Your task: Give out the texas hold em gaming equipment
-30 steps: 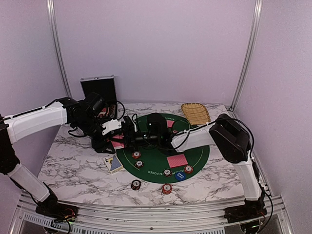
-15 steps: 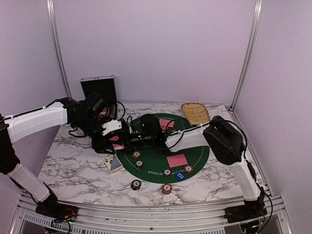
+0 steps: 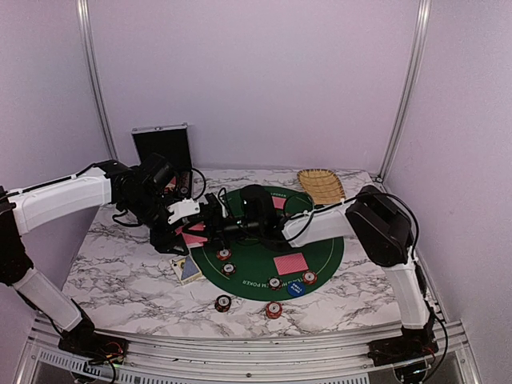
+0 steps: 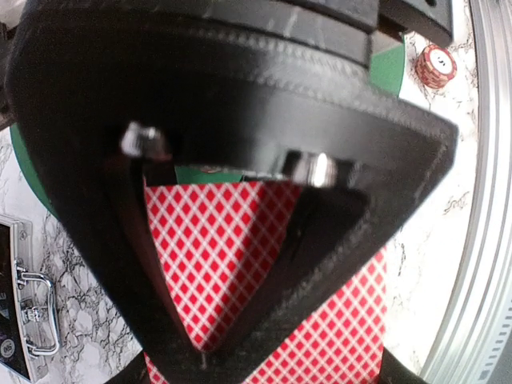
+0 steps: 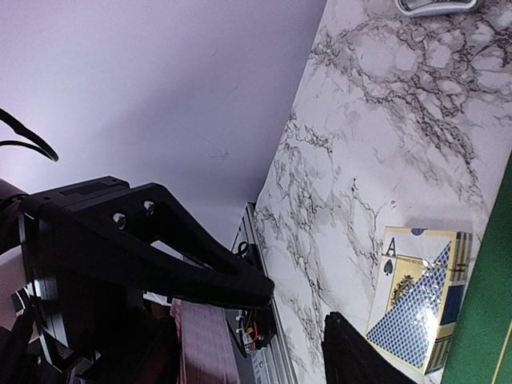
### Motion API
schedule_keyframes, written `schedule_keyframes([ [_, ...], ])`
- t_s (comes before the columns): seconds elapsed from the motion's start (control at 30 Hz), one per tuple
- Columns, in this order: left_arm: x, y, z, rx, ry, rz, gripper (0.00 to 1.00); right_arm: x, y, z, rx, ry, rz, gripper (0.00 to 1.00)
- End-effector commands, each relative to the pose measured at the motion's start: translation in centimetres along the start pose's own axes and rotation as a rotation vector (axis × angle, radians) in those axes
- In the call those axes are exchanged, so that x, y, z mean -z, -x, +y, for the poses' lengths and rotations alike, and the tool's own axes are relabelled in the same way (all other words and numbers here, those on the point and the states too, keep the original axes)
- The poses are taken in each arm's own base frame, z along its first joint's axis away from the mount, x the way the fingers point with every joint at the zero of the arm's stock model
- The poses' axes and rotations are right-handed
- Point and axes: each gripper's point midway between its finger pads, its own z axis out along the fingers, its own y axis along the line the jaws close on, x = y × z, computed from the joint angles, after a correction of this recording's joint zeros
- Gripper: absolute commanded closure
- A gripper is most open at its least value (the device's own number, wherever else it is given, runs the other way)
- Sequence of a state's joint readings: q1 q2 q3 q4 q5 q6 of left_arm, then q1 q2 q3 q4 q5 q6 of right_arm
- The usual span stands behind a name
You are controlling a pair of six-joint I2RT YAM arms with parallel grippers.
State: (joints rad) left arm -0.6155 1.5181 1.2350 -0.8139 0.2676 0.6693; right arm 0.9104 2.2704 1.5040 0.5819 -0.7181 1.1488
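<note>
Over the white marble surface (image 3: 120, 272), at the 9 o'clock edge of the round green felt mat (image 3: 324, 248), the left end effector (image 3: 182, 228) is clamping the stack of red-backed playing cards (image 4: 216, 256) tight. The right end effector (image 3: 214, 227) is closing in from 3 o'clock; whether it is gripping a card yet I cannot tell. I judge it should be pinching only the top card's free edge and sliding it off flat. Compared with half a second ago, the right arm's elbow (image 3: 384, 228) is sitting further toward 3 o'clock.
</note>
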Motion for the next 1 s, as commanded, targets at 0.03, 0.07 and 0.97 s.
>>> schedule_keyframes([
  [0.03, 1.0, 1.3, 0.1, -0.017, 0.01, -0.04, 0.97, 1.3, 0.1, -0.8, -0.008, -0.055, -0.012, 0.43],
  [0.07, 1.0, 1.2, 0.1, -0.016, 0.009, -0.039, 0.97, 1.4, 0.1, -0.7, -0.006, -0.055, -0.013, 0.45],
  [0.97, 0.9, 1.3, 0.2, -0.015, 0.01, -0.037, 0.97, 4.9, 1.1, 2.3, 0.021, -0.046, -0.059, 0.99],
])
